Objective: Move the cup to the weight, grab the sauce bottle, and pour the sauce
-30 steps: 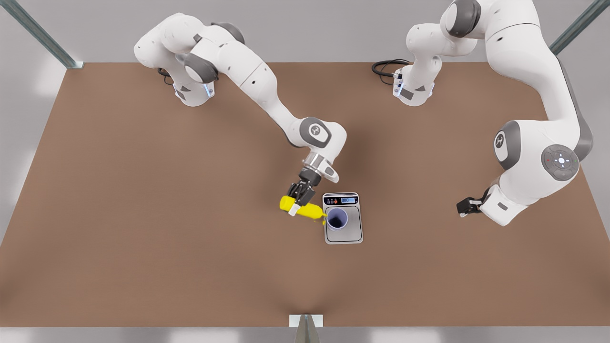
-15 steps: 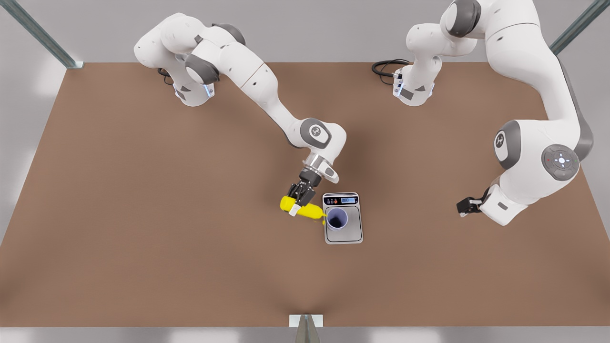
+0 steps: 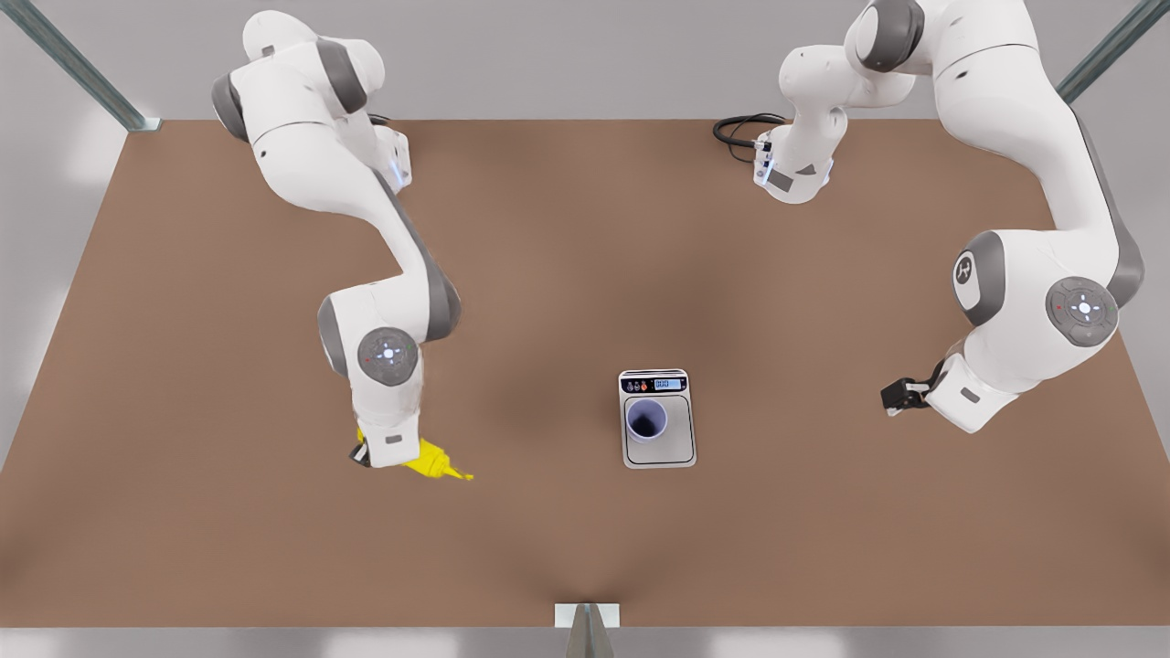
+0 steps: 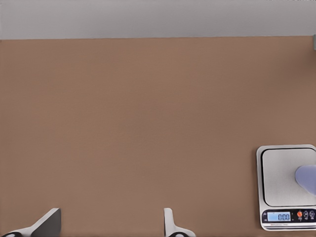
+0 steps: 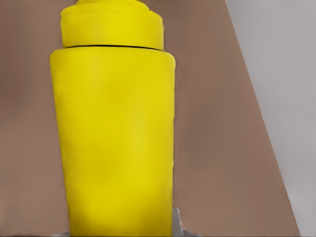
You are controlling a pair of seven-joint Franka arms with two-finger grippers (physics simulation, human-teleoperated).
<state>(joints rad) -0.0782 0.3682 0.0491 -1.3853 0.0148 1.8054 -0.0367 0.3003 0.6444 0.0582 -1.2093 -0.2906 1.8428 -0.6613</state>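
The brown table (image 3: 228, 302) bears the weight (image 3: 672, 448); the cup (image 3: 646, 420) stands on its plate.

Front view: high, looking down over the whole table (image 3: 228, 384). Left wrist looks across it, sharing the weight (image 4: 286, 187) and cup (image 4: 307, 177) with front; right wrist sits tight against the sauce bottle (image 5: 116, 143).

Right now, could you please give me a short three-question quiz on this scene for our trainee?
1. True or false: the cup stands on the plate of the weight.
2. Which gripper holds the sauce bottle: A) the left gripper, or B) the right gripper?
3. Fill in: the left gripper's fingers are ____.
Key: 1 true; 2 B; 3 open.
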